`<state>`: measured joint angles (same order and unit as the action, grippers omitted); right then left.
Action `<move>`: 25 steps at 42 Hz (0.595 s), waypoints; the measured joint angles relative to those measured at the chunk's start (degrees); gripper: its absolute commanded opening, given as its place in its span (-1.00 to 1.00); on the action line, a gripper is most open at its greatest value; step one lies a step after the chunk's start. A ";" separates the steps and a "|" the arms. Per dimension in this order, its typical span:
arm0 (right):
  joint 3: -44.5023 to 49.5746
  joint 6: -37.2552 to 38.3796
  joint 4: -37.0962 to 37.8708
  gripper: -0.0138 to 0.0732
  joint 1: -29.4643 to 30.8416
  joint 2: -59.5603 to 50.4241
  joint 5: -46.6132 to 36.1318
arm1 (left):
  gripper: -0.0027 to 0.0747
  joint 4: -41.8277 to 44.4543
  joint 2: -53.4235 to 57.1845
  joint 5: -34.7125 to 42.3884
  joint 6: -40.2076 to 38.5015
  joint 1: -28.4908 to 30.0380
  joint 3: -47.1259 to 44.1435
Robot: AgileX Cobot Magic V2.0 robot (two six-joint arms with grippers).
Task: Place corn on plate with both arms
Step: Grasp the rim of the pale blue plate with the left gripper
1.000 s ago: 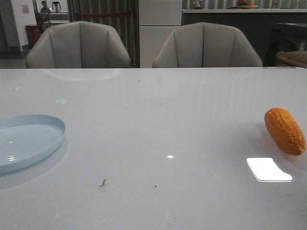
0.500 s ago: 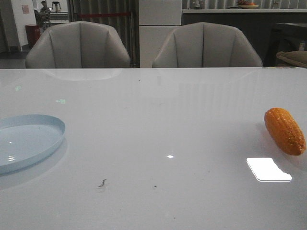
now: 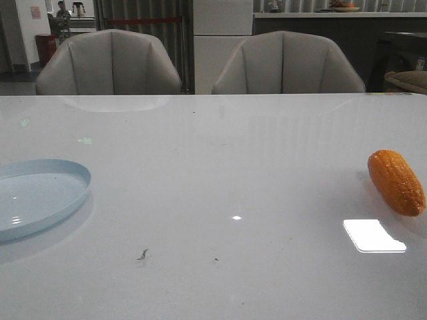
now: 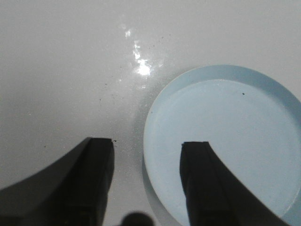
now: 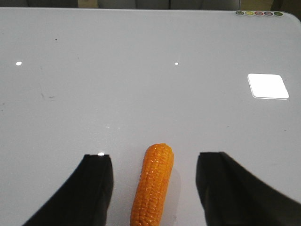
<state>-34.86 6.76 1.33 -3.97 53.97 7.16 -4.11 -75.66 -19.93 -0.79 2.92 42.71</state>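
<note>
**Corn lying well below the right gripper's spread fingers, plate far off to the left**

The corn (image 3: 396, 182) is lying on the worktop (image 3: 220, 173) at the far right of the scene, with the pale blue plate (image 3: 37, 195) sitting at the far left edge, so the two are well apart and the whole width of the worktop is separating them. In the front view the cob's long axis is running from far-left to near-right, blunt end farther away.

In the right wrist view the right gripper (image 5: 155, 188) is hovering with its fingers spread wide, and the corn (image 5: 153, 183) is sitting on the worktop well below them, lined up with the gap in the view. The cob's length is running roughly along the direction the fingers point, so closing on it would be squeezing across its narrow width, which looks a sound alignment. The right arm is plainly the nearer one to the corn.

The left gripper (image 4: 146, 179) is also standing wide and holding nothing. It is hanging over the plate's (image 4: 235, 141) rim, one finger above the bare worktop and the other above the plate. Neither arm is showing in the front view.
</note>
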 measured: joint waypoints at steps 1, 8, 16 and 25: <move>0.00 0.00 0.00 0.47 0.00 0.00 0.00 | 0.12 0.00 -1.73 -0.79 0.00 0.00 1.45; 0.00 0.00 0.00 0.47 0.00 0.00 0.39 | 0.12 -0.13 -11.85 -7.13 0.00 0.00 8.62; 0.00 0.00 0.00 0.47 0.00 0.00 1.33 | 0.11 -0.25 -20.68 -11.26 0.00 0.00 15.62; 0.00 0.00 0.00 0.47 0.00 0.00 3.26 | 0.11 -0.25 -27.02 -12.79 0.00 0.00 19.51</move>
<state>-34.86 6.76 1.33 -3.97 53.97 10.41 -4.36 -102.68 -32.72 -0.79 2.92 62.22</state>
